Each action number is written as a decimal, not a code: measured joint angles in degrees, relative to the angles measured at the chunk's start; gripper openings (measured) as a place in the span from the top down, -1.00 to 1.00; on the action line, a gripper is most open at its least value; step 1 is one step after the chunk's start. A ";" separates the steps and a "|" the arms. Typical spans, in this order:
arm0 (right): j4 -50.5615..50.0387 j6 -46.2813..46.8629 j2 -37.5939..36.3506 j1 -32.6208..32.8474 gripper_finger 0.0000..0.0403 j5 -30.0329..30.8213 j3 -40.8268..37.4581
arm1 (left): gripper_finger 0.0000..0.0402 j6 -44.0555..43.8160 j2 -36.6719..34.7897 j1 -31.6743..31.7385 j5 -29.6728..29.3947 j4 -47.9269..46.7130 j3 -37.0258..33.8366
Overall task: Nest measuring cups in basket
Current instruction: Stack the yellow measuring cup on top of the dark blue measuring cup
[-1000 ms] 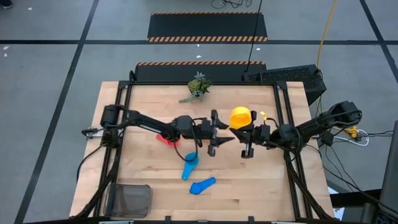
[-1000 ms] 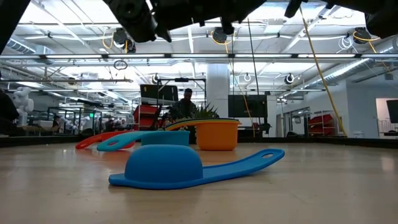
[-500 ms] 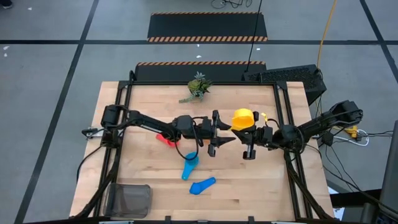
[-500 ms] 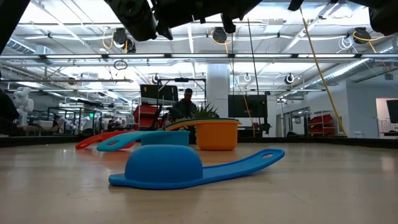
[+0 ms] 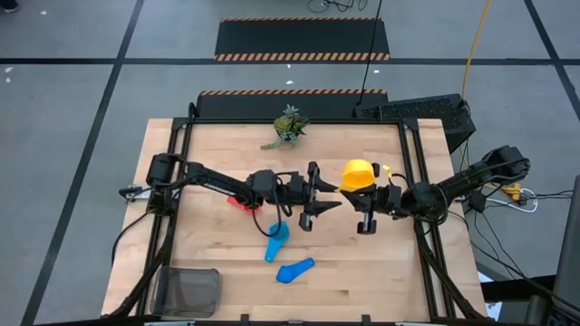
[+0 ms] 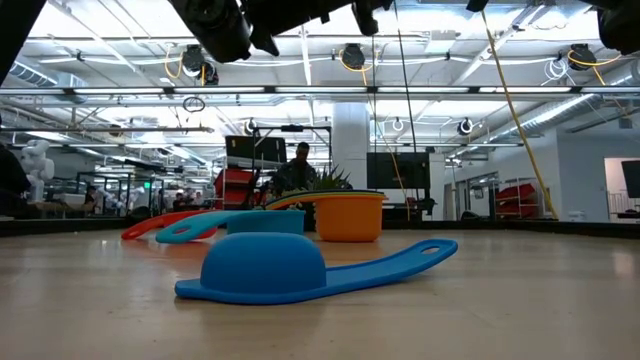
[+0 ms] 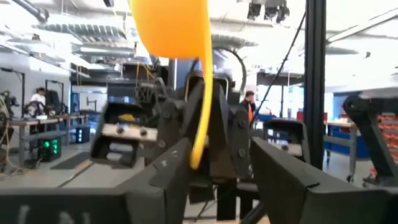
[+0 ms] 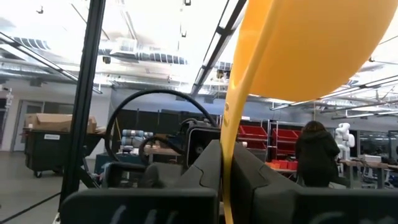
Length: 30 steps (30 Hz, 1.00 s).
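My right gripper [image 5: 364, 195] holds a yellow measuring cup [image 5: 355, 174] above the middle of the table. My left gripper [image 5: 323, 195] faces it from the table's left, open, with its fingers [image 7: 174, 174] on either side of the end of the cup's handle [image 7: 202, 124] and touching nothing. On the wood lie a red cup [image 5: 240, 201], a light blue cup [image 5: 276, 243] and a blue cup [image 5: 294, 270]. An orange cup [image 6: 348, 218] stands upright behind them in the low view. The mesh basket [image 5: 190, 290] sits at the near left corner. My right gripper pinches the yellow cup's handle [image 8: 231, 134] by its two flat faces between the two fingers. The fingers slant upward toward the table's left. The bowl [image 8: 311, 43] stands above the fingertips and the cup is lifted clear of the table.
A small green plant [image 5: 288, 127] stands at the far edge. A black box [image 5: 421, 113] sits at the far right corner. Bare wood lies along the near right of the table [image 5: 381, 281].
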 joint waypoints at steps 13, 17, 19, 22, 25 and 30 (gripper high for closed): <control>-0.20 0.33 0.02 0.02 1.00 -0.17 -0.02 | 0.94 0.08 -0.02 0.19 1.14 -0.02 0.00; -0.40 0.48 0.02 0.02 0.99 -0.08 -0.02 | 0.94 -1.29 -0.02 1.14 4.47 -0.13 0.00; -0.51 0.46 0.02 0.02 0.96 0.00 -0.02 | 0.95 -3.21 -0.02 1.71 6.31 -0.13 0.00; -0.92 1.51 0.00 0.00 0.88 0.41 -0.02 | 0.96 -6.79 -0.02 2.71 9.04 -0.15 0.00; -1.66 2.87 -0.04 -0.03 0.75 0.90 -0.02 | 0.96 -10.41 -0.02 4.05 12.18 -0.20 0.00; -6.08 6.12 -1.37 -0.03 0.48 5.08 -0.03 | 0.97 -17.79 -0.57 7.03 18.45 -0.92 -0.27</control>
